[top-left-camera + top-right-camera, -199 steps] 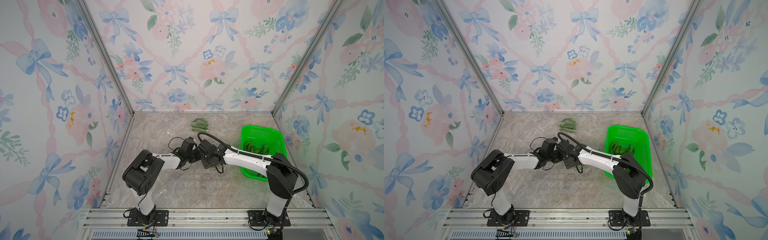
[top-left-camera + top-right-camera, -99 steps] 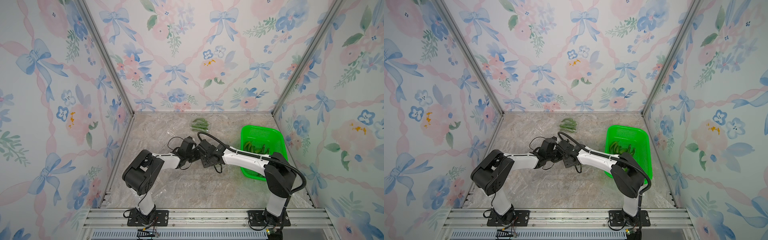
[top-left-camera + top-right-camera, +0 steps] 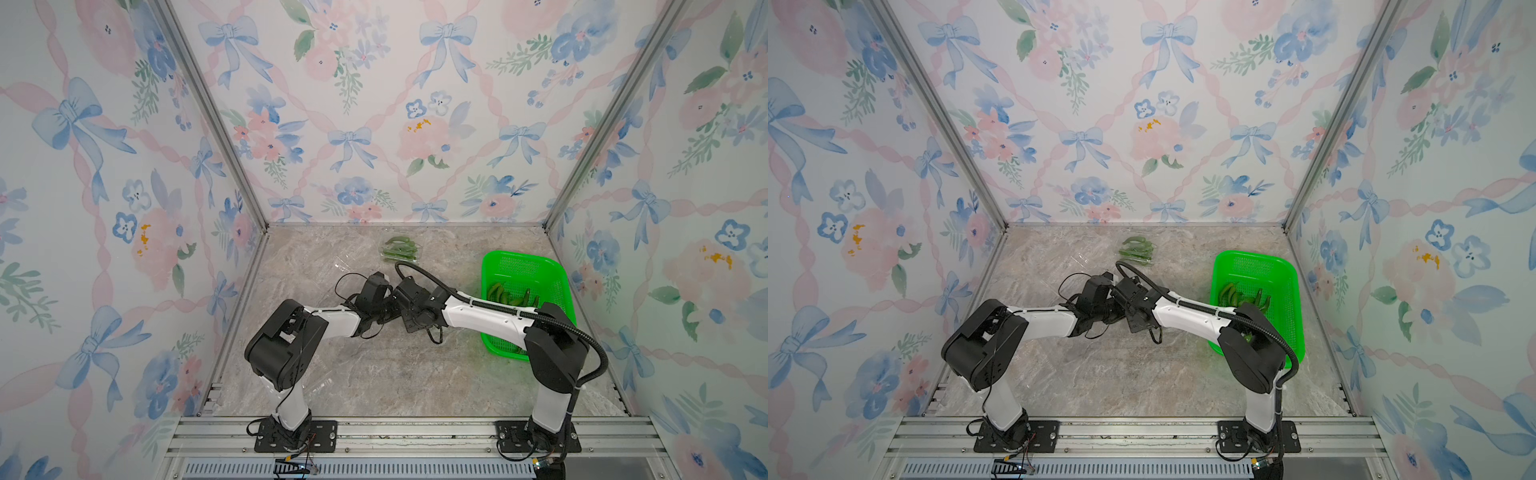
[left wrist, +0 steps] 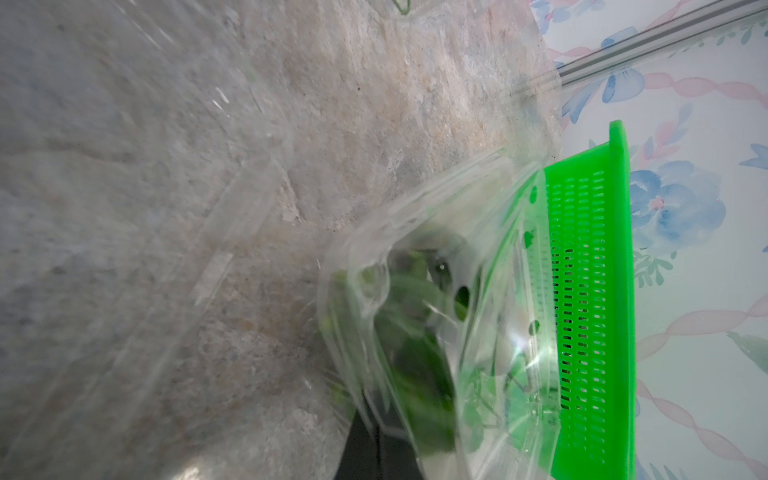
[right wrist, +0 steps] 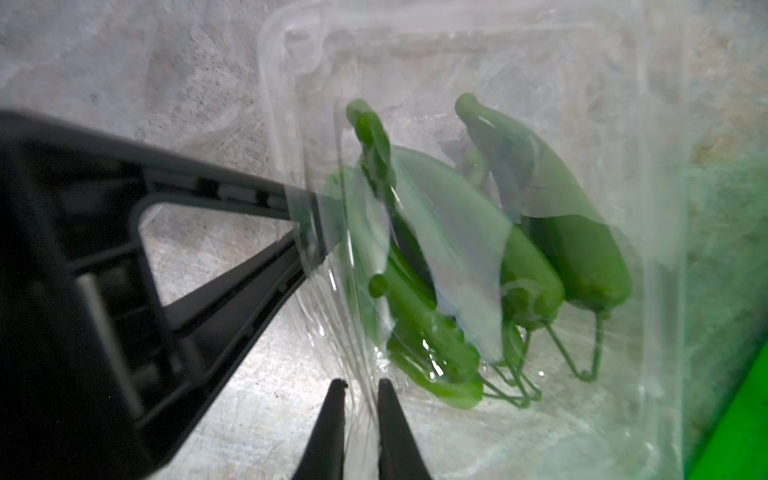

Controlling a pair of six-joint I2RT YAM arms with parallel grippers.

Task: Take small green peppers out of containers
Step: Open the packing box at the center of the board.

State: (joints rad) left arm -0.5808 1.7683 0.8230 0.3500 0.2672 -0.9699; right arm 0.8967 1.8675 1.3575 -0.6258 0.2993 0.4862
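Top views: left arm (image 3: 332,320) and right arm (image 3: 482,316) meet wrist to wrist over the grey marble tabletop (image 3: 374,374), fingertips hidden underneath. Bright green perforated plastic basket (image 3: 528,270) on the right side already has a few small green peppers (image 3: 500,293) in it, slender and glossy. Far punnet (image 3: 1136,251) (clear thin plastic, rectangular) by the back wall is not yet emptied.

Left wrist: held punnet (image 4: 478,216), same clear thin plastic, is right up against the lens. Peppers are blurred inside, basket just beyond. Own jaws not readable here.

Right wrist: left gripper (image 5: 307,232) is clamped tight on the held punnet's rim. Right gripper (image 5: 361,386) is narrow with a clear plastic edge between its tips; can't tell if it's pinched yet. Several peppers lie inside, none out.

My read: this is a two-handed hold to open or tip this punnet. Next move needs a firm right pinch on the thin wall without crushing it. Then lift and tilt toward the basket so the peppers slide out. Slick, flimsy plastic, so expect slip.
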